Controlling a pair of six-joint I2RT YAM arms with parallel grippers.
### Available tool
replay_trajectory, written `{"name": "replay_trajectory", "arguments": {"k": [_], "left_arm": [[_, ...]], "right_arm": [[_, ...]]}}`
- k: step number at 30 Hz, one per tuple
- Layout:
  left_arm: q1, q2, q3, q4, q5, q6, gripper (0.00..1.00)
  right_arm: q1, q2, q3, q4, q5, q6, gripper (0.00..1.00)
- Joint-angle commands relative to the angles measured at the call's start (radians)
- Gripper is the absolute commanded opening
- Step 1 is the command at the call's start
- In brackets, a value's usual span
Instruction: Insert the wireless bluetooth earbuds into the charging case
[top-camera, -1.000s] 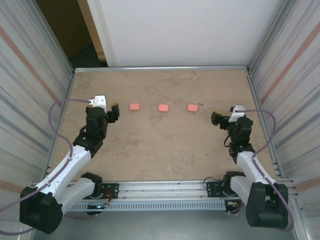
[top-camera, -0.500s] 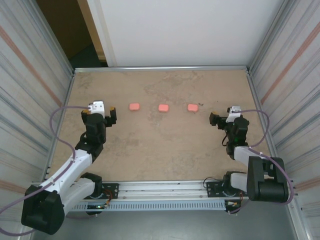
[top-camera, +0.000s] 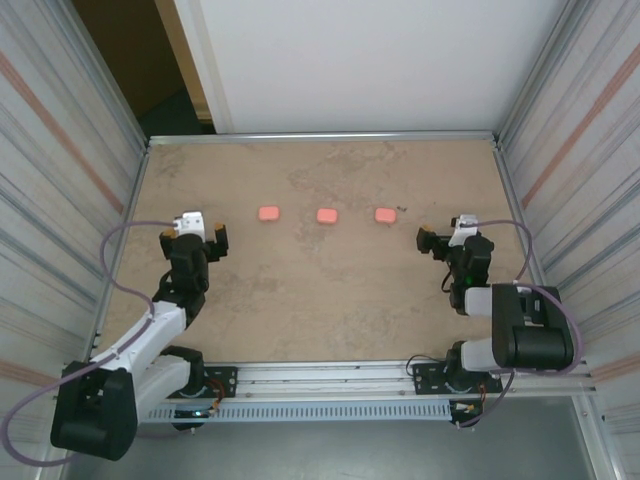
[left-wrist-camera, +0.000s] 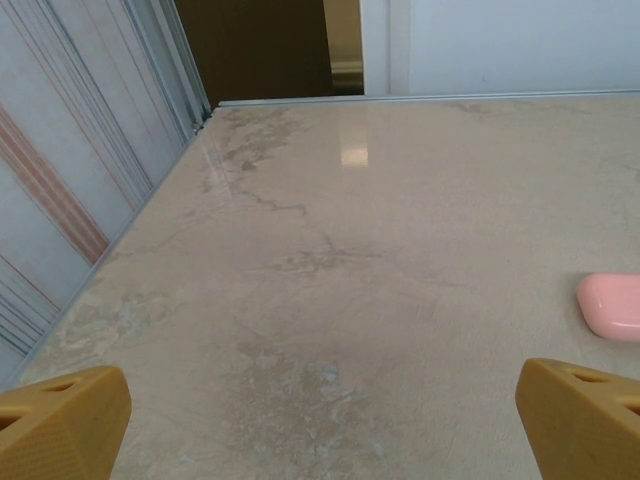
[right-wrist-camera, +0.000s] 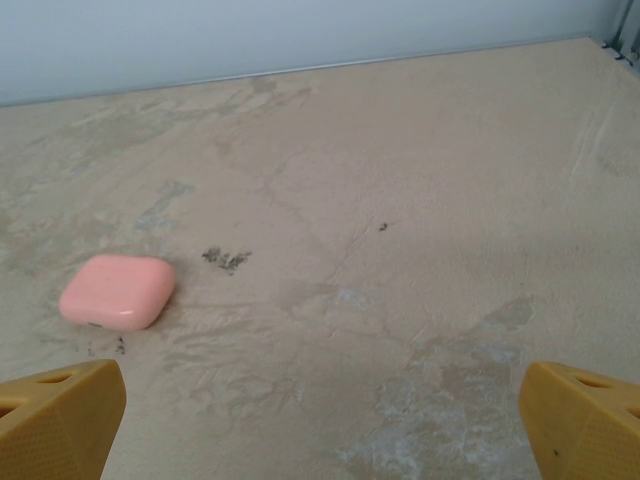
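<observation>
Robot test cell, lab-type setting. Stone-patterned surface (top-camera: 330, 290) boxed in by ribbed panel walls (top-camera: 60, 150) on aluminium framing (top-camera: 320, 136), white board (top-camera: 370, 60) behind. Left arm (top-camera: 150, 335) and right arm (top-camera: 520, 340) bolted to a slotted rail (top-camera: 330, 385). Purple cables (top-camera: 115, 250) trailing.

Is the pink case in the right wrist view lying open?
No, the case lies shut on the table, a smooth rounded shell with its lid down.

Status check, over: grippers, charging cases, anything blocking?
Left gripper open, empty; right gripper open, empty. Three rounded salmon-pink plastic cases in a row between them, lids shut, untouched. Nothing blocking either approach.
</observation>
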Motion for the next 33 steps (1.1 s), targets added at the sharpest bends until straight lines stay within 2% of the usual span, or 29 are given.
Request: {"name": "replay_trajectory", "arguments": {"k": [1,3,6,8,13,20,26,33], "left_arm": [[0.008,0.028,-0.016,0.11,0.026,0.023,0.99],[0.008,0.047,-0.016,0.127,0.033,0.032,0.99],[0.009,0.061,-0.021,0.162,0.048,0.038,0.99],[0.009,0.072,-0.027,0.189,0.056,0.048,0.99],[0.008,0.098,-0.036,0.233,0.069,0.077,0.99],[0.01,0.146,-0.081,0.355,0.115,0.123,0.99],[0.009,0.238,-0.126,0.523,0.163,0.168,0.99],[0.011,0.315,-0.135,0.604,0.22,0.189,0.99]], "right_arm": [[-0.004,0.076,-0.013,0.148,-0.001,-0.02,0.99],[-0.004,0.129,0.004,0.184,-0.002,-0.021,0.99],[-0.01,0.098,0.037,0.066,-0.02,-0.024,0.99],[-0.011,0.115,0.051,0.072,-0.036,-0.027,0.99],[-0.015,0.124,0.189,-0.186,0.005,-0.007,0.99],[-0.002,0.125,0.182,-0.169,0.036,-0.007,0.99],[0.0,0.125,0.182,-0.168,0.042,-0.009,0.99],[0.001,0.125,0.182,-0.169,0.043,-0.01,0.99]]}}
